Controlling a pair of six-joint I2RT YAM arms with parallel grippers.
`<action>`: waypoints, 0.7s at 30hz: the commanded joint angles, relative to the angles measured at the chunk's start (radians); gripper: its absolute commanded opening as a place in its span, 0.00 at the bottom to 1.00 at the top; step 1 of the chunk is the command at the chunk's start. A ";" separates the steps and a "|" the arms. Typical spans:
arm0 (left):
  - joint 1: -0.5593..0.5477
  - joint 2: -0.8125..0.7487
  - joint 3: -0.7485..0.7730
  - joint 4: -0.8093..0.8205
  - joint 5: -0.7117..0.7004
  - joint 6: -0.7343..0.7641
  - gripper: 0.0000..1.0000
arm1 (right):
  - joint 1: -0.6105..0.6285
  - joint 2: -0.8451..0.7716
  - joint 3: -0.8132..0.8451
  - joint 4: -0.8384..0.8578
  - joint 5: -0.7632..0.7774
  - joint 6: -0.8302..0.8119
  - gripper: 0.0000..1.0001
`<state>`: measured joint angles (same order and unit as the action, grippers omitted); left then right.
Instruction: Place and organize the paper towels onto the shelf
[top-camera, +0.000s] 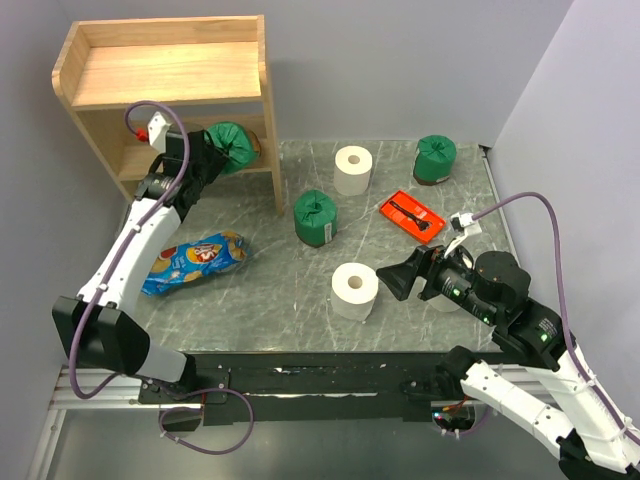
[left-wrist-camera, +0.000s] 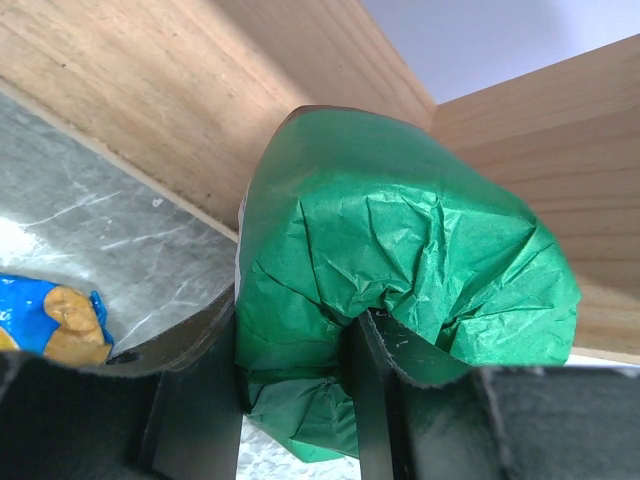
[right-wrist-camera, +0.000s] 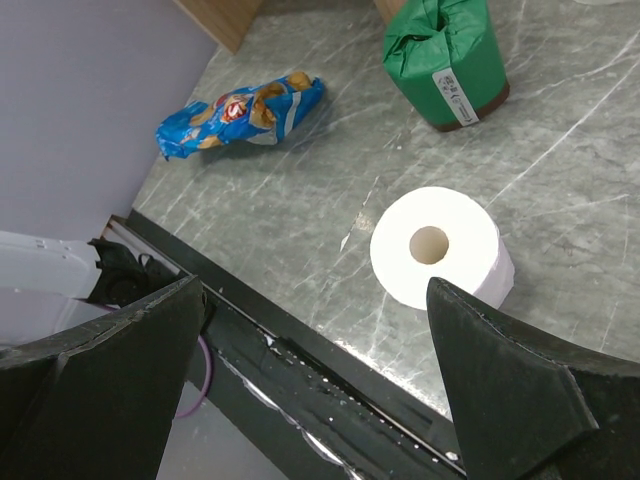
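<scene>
Left claw (top-camera: 212, 158): clenched on a green roll (top-camera: 233, 144), opened much less than the roll's width. In the left wrist view we see both black fingers (left-wrist-camera: 372, 400) pressed into its crinkled wrapping, one at the roll's outer side, the other in the middle of the near end. The roll is inside the lower tier of the shelf (top-camera: 165, 75), upper left of the top view, with wood panels close behind it. We cannot tell whether it rests on the lower board.

Right claw (right-wrist-camera: 315, 290): released, jaws wide apart, holding nothing and touching nothing. It hovers over the table (top-camera: 260, 300), lower right of the top view, just beside a white roll (right-wrist-camera: 435, 245). That roll stands on end, hollow tube up, near the table's front edge.

Other rolls, all upright on the table:
- second white roll (top-camera: 353, 170), top centre
- second green roll (top-camera: 315, 217), centre, near the shelf's side panel
- third green roll (top-camera: 435, 158), upper right

Writing:
- The second green roll has a white label (right-wrist-camera: 450, 95). Its print is too small for us to read.
- The blue snack bag (right-wrist-camera: 240, 110) shows a round red-and-white logo. Its lettering is not legible.
- We see no text on the orange-red tray (top-camera: 412, 216), which lies between the third green roll and the right claw.
</scene>
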<state>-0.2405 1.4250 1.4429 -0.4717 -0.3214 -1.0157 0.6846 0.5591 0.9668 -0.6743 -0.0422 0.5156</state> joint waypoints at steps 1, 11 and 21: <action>0.001 0.011 0.030 0.139 0.021 -0.034 0.30 | -0.005 -0.008 0.036 0.016 0.008 0.003 0.99; 0.001 0.055 0.051 0.174 0.042 -0.044 0.41 | -0.005 -0.018 0.041 0.013 0.021 -0.002 0.99; 0.001 0.008 0.065 0.160 0.053 0.020 0.66 | -0.005 -0.021 0.050 0.013 0.021 0.001 0.99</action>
<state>-0.2390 1.4868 1.4616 -0.3706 -0.2832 -1.0298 0.6846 0.5507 0.9691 -0.6746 -0.0360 0.5156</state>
